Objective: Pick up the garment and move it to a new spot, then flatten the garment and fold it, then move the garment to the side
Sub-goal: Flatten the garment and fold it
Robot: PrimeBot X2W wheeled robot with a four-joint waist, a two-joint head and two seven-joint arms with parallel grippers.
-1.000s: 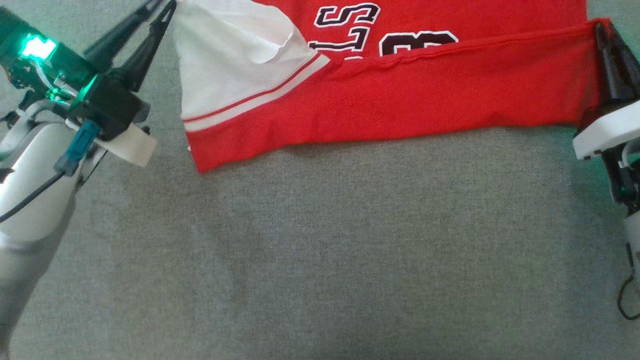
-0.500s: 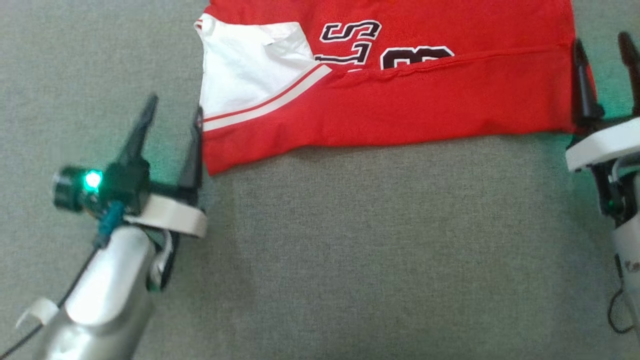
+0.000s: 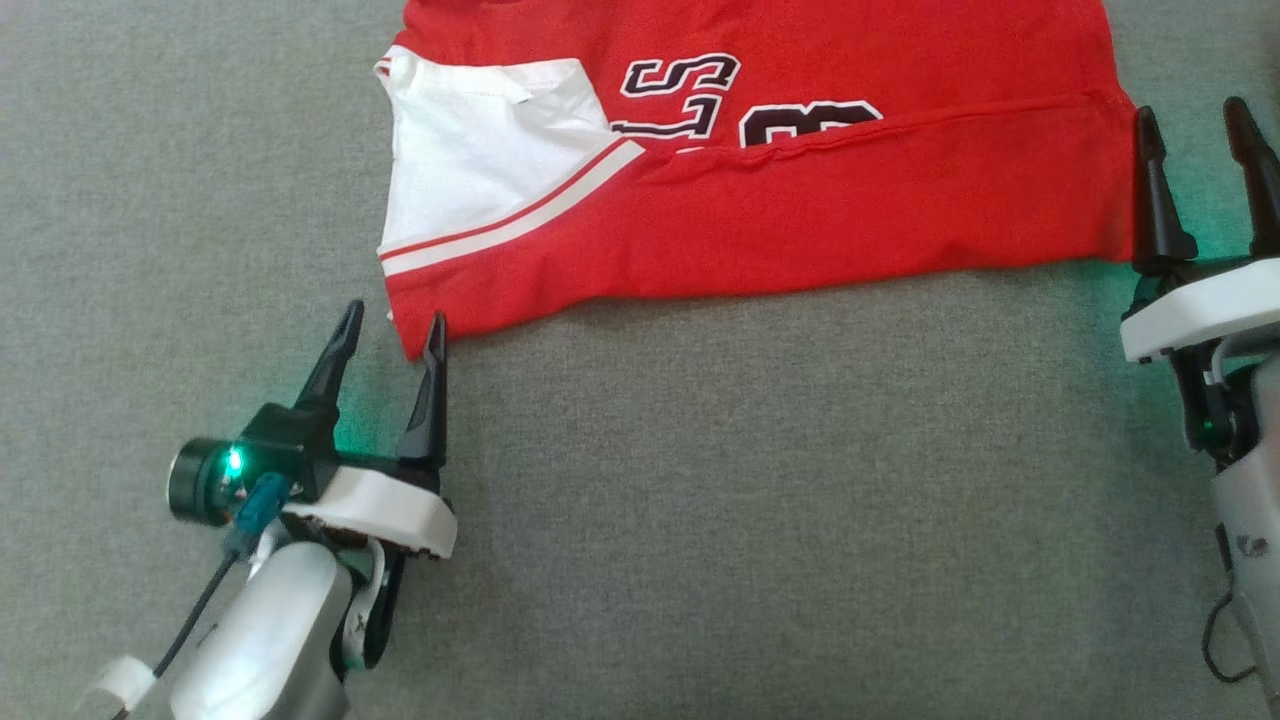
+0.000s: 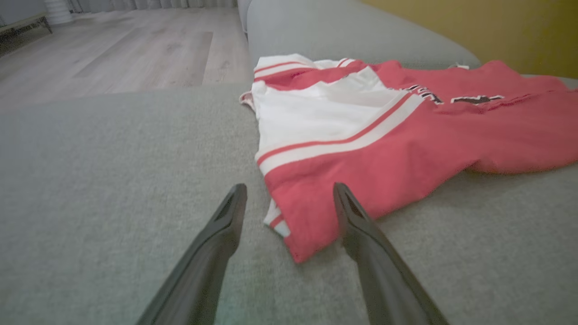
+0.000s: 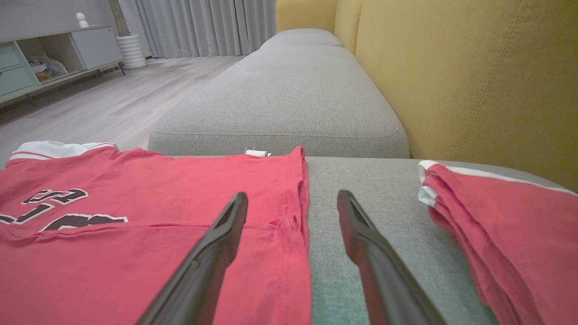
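Our shirt point(image 3: 760, 200) lies spread on the grey seat point(image 3: 700, 520). Its near part is folded up over the black letters point(image 3: 690, 90). Our left gripper point(image 3: 394, 312) has its jaws wide with nothing in them, just by the shirt's near left corner. Our right gripper point(image 3: 1188, 108) is wide and empty too. It is at the shirt's right edge, with one finger over the red cloth.

We think the shirt is soft, light and floppy. It would sag and crease if we lifted it by one spot. So we would pinch two corners on the thick edge, one in each gripper.

The cloth looks thin and smooth, red with a white sleeve point(image 3: 470, 150). The seat is rough and woven, so the shirt may cling a little when pulled. Another red cloth point(image 5: 496, 234) lies apart from it on the same seat.
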